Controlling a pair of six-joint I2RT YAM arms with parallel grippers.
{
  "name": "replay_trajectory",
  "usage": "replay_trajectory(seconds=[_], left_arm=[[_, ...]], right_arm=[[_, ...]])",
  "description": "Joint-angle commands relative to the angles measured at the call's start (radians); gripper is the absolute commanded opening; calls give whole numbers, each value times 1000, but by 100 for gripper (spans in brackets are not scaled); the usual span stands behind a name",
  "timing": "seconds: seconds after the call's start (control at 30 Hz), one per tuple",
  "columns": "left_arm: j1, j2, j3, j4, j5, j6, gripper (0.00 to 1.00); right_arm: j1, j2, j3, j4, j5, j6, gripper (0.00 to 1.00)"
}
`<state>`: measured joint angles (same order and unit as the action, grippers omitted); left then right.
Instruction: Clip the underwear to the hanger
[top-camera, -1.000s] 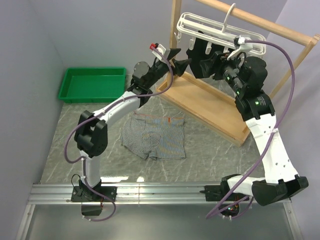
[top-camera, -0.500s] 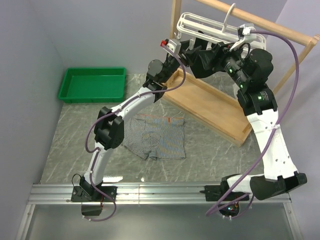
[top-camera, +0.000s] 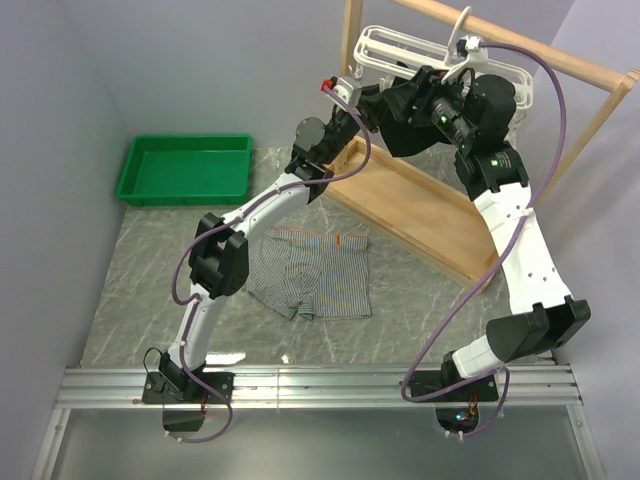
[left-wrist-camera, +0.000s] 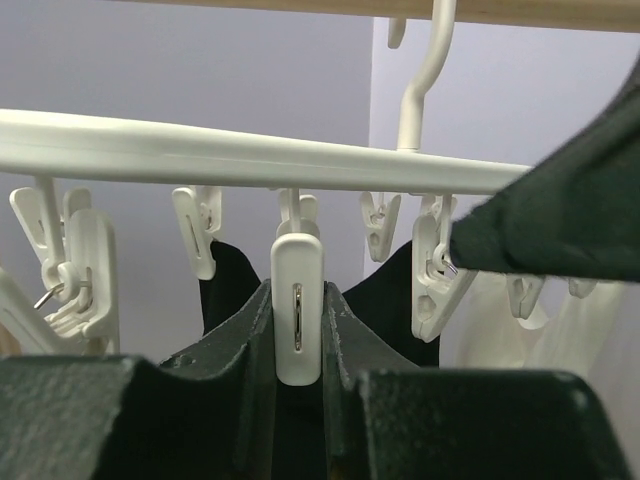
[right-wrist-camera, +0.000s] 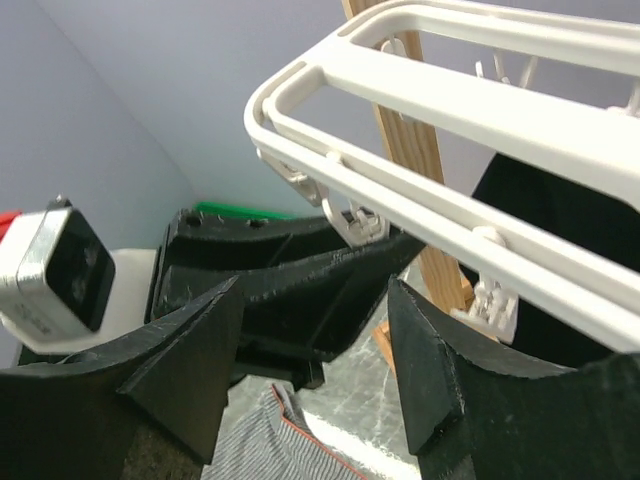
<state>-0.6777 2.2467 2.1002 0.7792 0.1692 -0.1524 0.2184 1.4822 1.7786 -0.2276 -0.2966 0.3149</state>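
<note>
The striped underwear (top-camera: 310, 272) lies flat on the table, also showing low in the right wrist view (right-wrist-camera: 270, 440). The white hanger (top-camera: 400, 50) hangs by its hook from the wooden rack's top bar. My left gripper (top-camera: 372, 108) is raised to the hanger's left end. In its wrist view the left gripper (left-wrist-camera: 298, 290) is shut on a dangling white clip (left-wrist-camera: 298, 310) under the hanger's bar (left-wrist-camera: 250, 160). My right gripper (top-camera: 400, 115) hovers just beside it, open (right-wrist-camera: 310, 310), with only the left gripper's black fingers beyond its gap, below the hanger frame (right-wrist-camera: 450, 90).
A black garment (right-wrist-camera: 570, 220) hangs from other clips on the hanger. The wooden rack (top-camera: 420, 210) stands at the back right on its plank base. A green tray (top-camera: 185, 168) sits at the back left.
My left gripper rose to the hanger and closed its fingers on a clip. The right arm swung left and up, bringing its gripper close beside the left one.
</note>
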Motion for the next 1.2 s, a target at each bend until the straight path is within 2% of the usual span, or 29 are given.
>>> replay_trajectory(seconds=[0.0, 0.23, 0.47, 1.0, 1.17], left_arm=[[0, -64, 8, 12, 44, -10, 2], [0, -110, -31, 0, 82, -18, 0], [0, -134, -45, -11, 119, -36, 0], [1, -139, -26, -46, 217, -50, 0], [0, -141, -22, -61, 234, -38, 0]], right_arm=[[-8, 12, 88, 54, -12, 42, 66], [-8, 52, 117, 42, 19, 52, 63], [-7, 56, 96, 36, -13, 85, 60], [-5, 87, 111, 30, -32, 59, 57], [-2, 90, 101, 30, -24, 43, 49]])
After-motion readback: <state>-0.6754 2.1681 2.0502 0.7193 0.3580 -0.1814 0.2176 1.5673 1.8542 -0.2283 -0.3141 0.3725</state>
